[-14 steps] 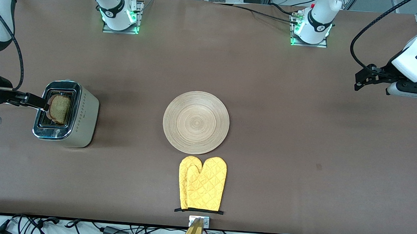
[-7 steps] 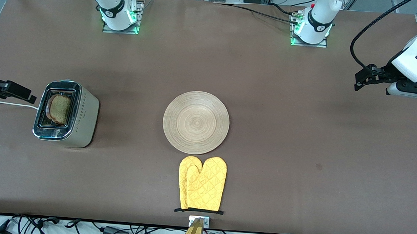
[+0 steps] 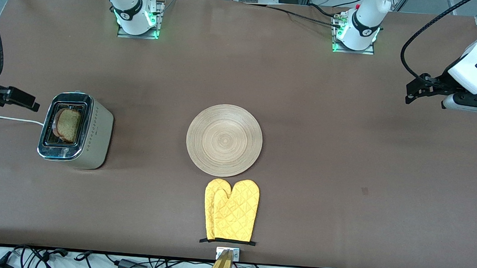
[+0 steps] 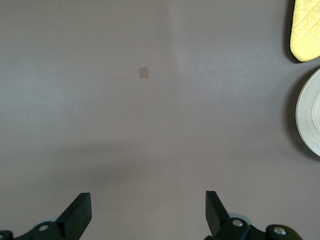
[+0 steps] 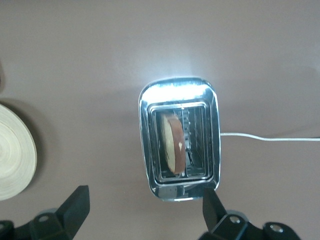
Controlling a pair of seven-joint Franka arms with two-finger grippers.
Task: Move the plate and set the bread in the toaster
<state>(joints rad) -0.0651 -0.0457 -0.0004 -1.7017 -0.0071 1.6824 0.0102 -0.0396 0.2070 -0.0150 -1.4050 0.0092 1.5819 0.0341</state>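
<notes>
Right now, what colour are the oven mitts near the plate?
Bright yellow, quilted in a diamond pattern, with black cuffs: oven mitts. Front view shows them best.

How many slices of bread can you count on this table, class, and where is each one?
1. The bread stands on edge in the toaster, at the right arm's end of the table. The plate holds none. More could sit hidden deeper in the toaster.

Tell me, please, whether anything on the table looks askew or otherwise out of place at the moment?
One thing: the bread leans tilted in the toaster, standing above the chrome top instead of sunk into the slot. The plate and yellow oven mitts lie flat and tidy, and both grippers are open and hold nothing.
</notes>
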